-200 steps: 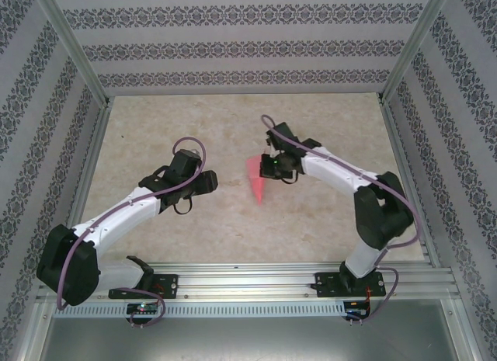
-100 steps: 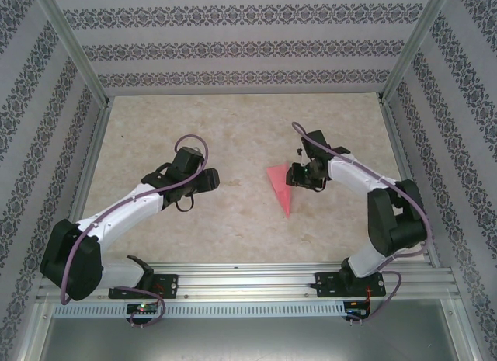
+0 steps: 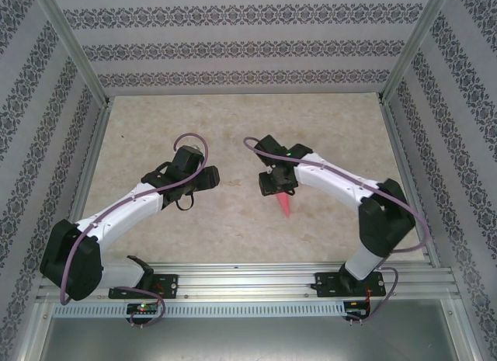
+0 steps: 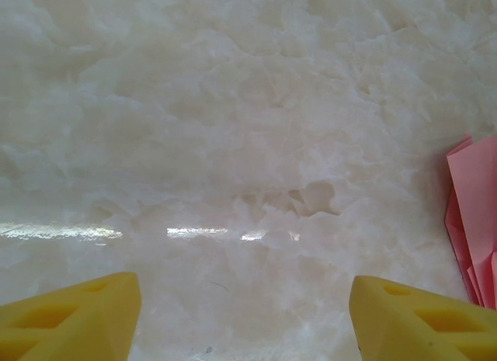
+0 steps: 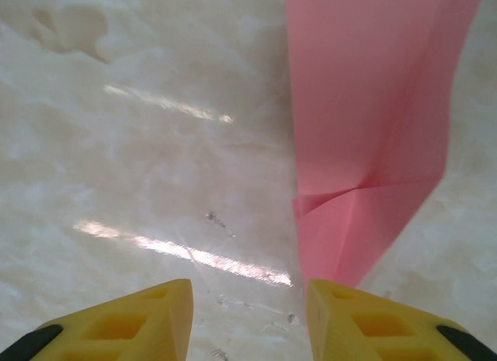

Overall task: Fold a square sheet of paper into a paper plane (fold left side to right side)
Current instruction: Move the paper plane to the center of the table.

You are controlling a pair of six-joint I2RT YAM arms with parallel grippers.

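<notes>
Paper plane (image 5: 373, 105) lies flat just ahead of right gripper (image 5: 248, 299), whose parted jaws hold nothing

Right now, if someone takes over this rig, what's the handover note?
Left gripper: open, empty, over the bare marble-look table.
Right gripper: open, nothing between its fingers, low at one end of the pink-red folded paper, which reaches one finger.
Paper: flat on the table between the arms, a narrow pointed shape with creased layers, not gripped.
Done: the folds appear to be in.
Left: probably check the creases, press if needed, then retract both arms.
</notes>
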